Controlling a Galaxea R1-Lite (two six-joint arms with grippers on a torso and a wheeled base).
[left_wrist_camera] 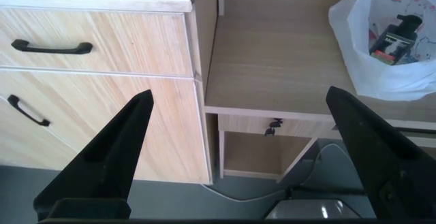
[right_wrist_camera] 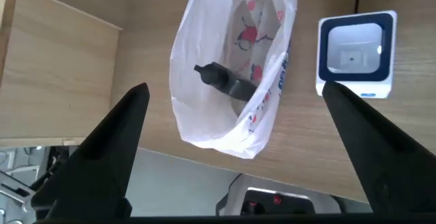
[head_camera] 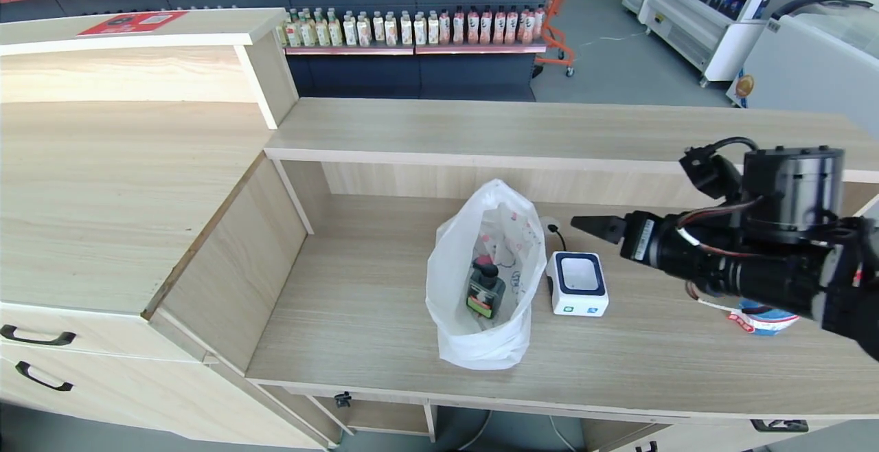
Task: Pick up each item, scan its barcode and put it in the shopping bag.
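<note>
Nearest to me, my left pincer (left_wrist_camera: 240,98) hangs spread and empty, near the drawers (left_wrist_camera: 95,43) and higher than the counter's front edge. My right pincer (head_camera: 599,227) is also spread wide with nothing in it. It is held above the counter (head_camera: 357,314), over the scanner (head_camera: 578,284) and pointing towards the shopping bag (head_camera: 481,287).

The item left to scan lies on the counter under my right forearm: a blue-and-white packet (head_camera: 762,320) with a red-printed edge, mostly hidden. I judge it light and probably soft or crinkly, so it may be slippery. I would pinch it across its middle, not by a loose edge, though I cannot tell its full shape.

The bag stands just beside the scanner with its mouth open upward — thin, limp film that will fold if brushed. A dark bottle (head_camera: 485,290) with a green label already sits inside it.

There is open counter in front of the bag and to its left. The scanner's cable (head_camera: 557,235) runs behind it, and farther back the raised ledge (head_camera: 549,129) overhangs — that limits how high I can lift near the wall.
</note>
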